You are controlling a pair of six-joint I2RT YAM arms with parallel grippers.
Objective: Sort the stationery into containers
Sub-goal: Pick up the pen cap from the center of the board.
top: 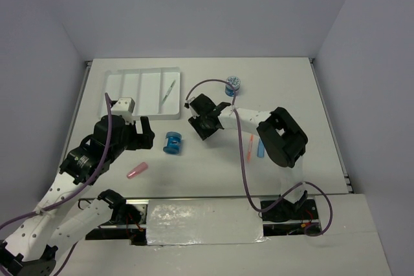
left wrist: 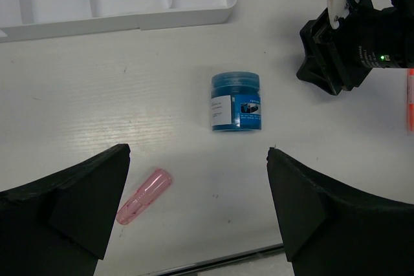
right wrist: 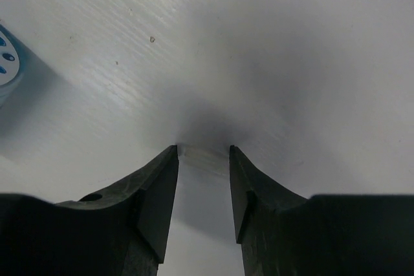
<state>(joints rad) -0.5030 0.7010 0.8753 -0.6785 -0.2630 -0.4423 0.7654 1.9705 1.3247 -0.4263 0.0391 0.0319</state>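
Observation:
The white tray (top: 123,88) lies at the far left with a grey-green pen (top: 169,93) in its rightmost compartment. One blue spool (top: 173,142) lies mid-table, and in the left wrist view this blue spool (left wrist: 236,101) is ahead of my open left gripper (left wrist: 198,153). A pink stub (left wrist: 145,196) lies close to its left finger. A second blue spool (top: 233,84) stands farther back. My right gripper (right wrist: 204,153) is down at the table, its tips against both ends of a small pale piece (right wrist: 204,160). An orange pen (top: 251,148) and a blue stub (top: 261,148) lie by the right arm.
The right arm's black wrist (left wrist: 349,50) sits just right of the mid-table spool. The tray's near rim (left wrist: 187,17) lies beyond that spool. White walls close in the table at the back and sides. The table's front edge runs just behind the left fingers.

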